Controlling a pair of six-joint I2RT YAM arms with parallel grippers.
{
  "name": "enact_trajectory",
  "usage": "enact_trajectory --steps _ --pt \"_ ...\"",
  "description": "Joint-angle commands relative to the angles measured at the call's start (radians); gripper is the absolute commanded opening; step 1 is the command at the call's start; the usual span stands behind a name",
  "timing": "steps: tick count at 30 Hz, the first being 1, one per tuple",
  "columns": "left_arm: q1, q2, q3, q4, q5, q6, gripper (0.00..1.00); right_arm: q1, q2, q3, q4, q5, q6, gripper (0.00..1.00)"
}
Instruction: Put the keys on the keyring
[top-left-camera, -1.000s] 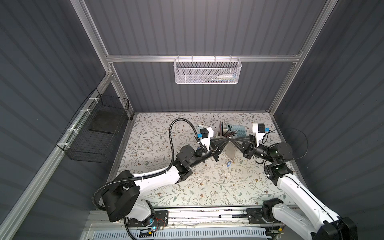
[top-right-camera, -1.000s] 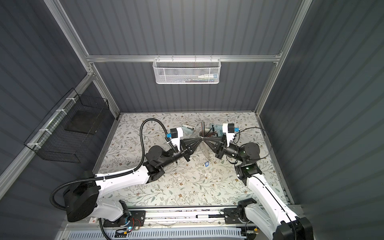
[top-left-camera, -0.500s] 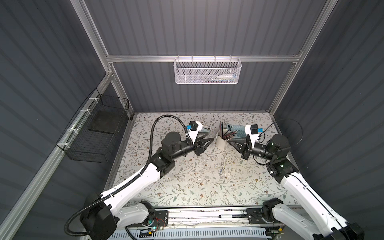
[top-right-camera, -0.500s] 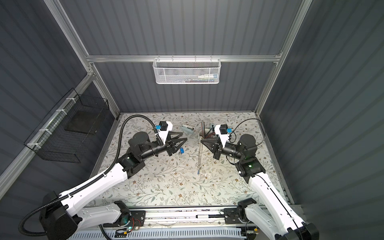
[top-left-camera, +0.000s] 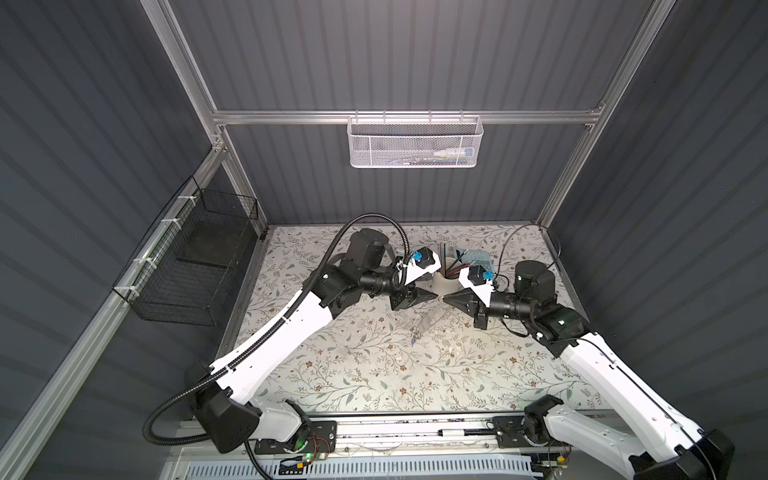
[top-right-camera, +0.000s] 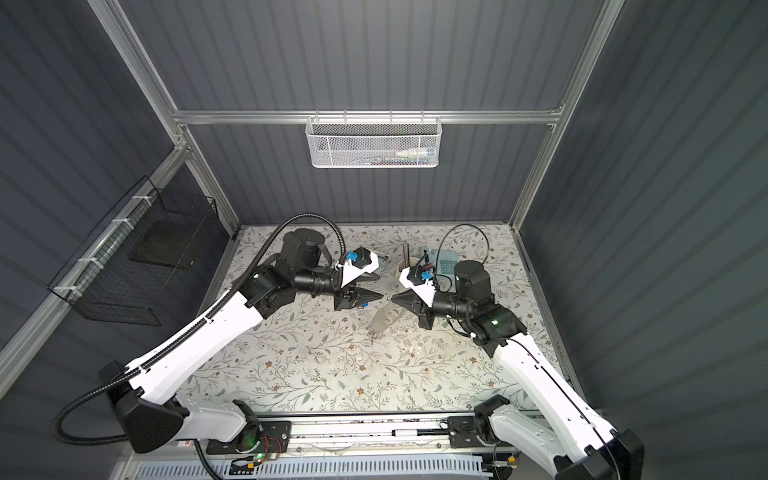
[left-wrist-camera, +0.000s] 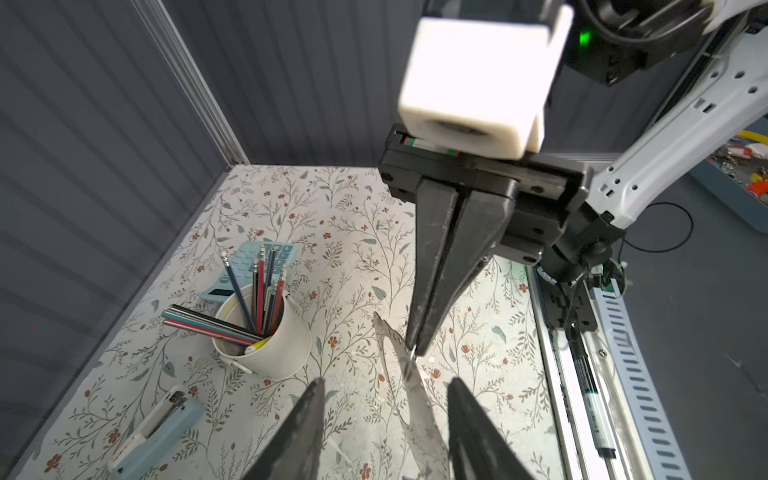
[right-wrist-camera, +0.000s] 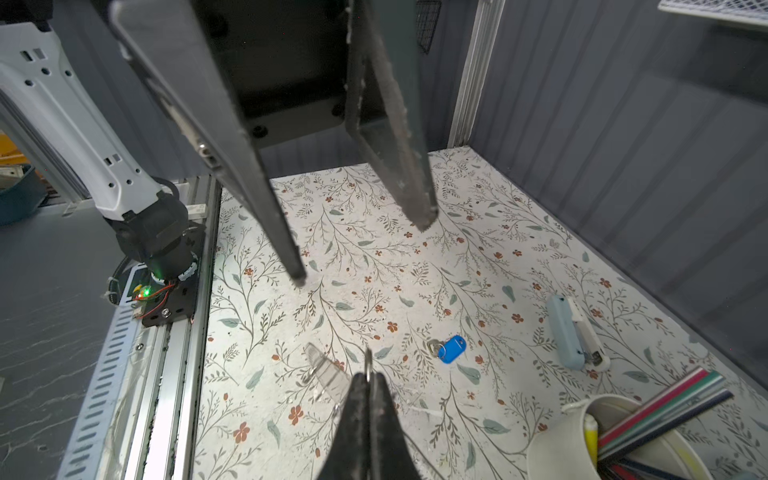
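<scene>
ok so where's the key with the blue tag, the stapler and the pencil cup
key (right-wrist-camera: 452, 349): right wrist view, on its blue tag
stapler (right-wrist-camera: 565, 332): right wrist view, middle of its pale blue body
pencil cup (left-wrist-camera: 286, 345): left wrist view, on its white outer wall
</scene>
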Motion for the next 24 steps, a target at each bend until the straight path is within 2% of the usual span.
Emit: enact_trajectory --steps 1,4,18,24 --pt "-0.01 0.017 0.05 -0.12 0.039 0.074 0.45 0.005 -0.009 0.032 -0.026 -0.019 -0.047 0.0" --pt "-0.016 0.027 0.06 -0.124 0.037 0.083 0.4 0.006 -0.01 0.03 -0.019 -0.033 -0.039 0.0" --pt "-0.045 0.095 0.106 -0.16 0.024 0.11 0.3 0.006 -0.004 0.027 0.008 -0.055 -0.023 0.0" --pt "-0.054 0.113 0.11 -0.161 0.006 0.112 0.2 0.006 -0.003 0.027 0.016 -0.057 -0.014 0.0"
